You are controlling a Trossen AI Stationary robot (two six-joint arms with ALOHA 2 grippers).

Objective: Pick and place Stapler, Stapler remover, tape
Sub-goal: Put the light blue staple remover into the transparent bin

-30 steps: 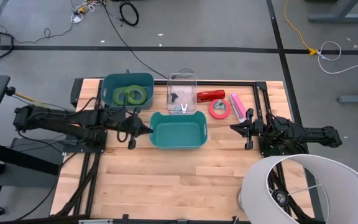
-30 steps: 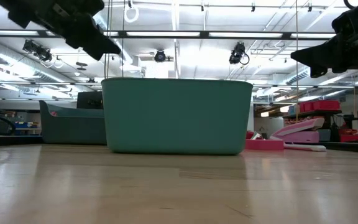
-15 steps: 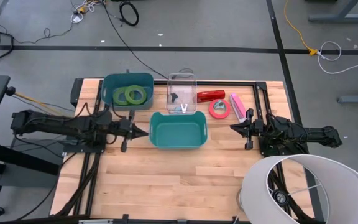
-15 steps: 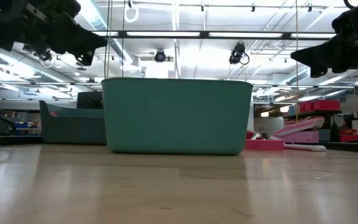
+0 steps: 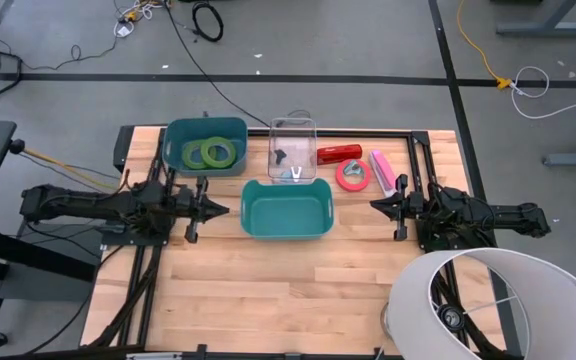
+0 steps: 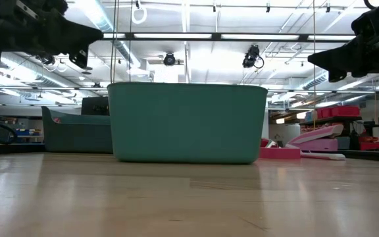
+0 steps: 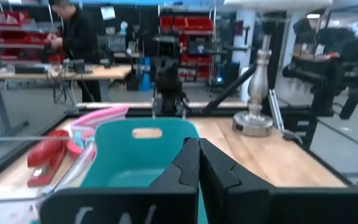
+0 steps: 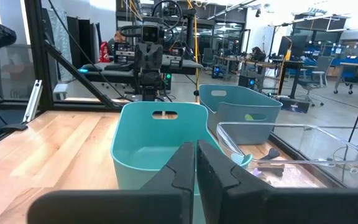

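Two green tape rolls (image 5: 206,152) lie flat inside the dark teal bin (image 5: 178,135) at the table's far left. The pinkish-red tape roll (image 5: 353,175) lies flat on the table between a red stapler (image 5: 339,154) and a pink stapler (image 5: 381,170). A clear container (image 5: 293,135) holds a small dark staple remover and other small things. My left gripper (image 5: 226,210) is shut and hovers just left of the light teal bin (image 5: 286,228). My right gripper (image 5: 373,206) is shut and hovers right of that bin. Both wrist views show shut fingers pointing at the bin (image 7: 135,155) (image 8: 148,143).
A lamp with a white shade stands at the table's near right corner on its metal base (image 7: 257,118). A black frame borders the far and side edges. Bare wood spreads across the near half (image 5: 268,290). A person stands in the room beyond (image 7: 73,37).
My left arm has drawn back toward the table's left edge, away from the light teal bin, and straightened out level. Its fingers stayed shut. The right arm and all objects kept still.
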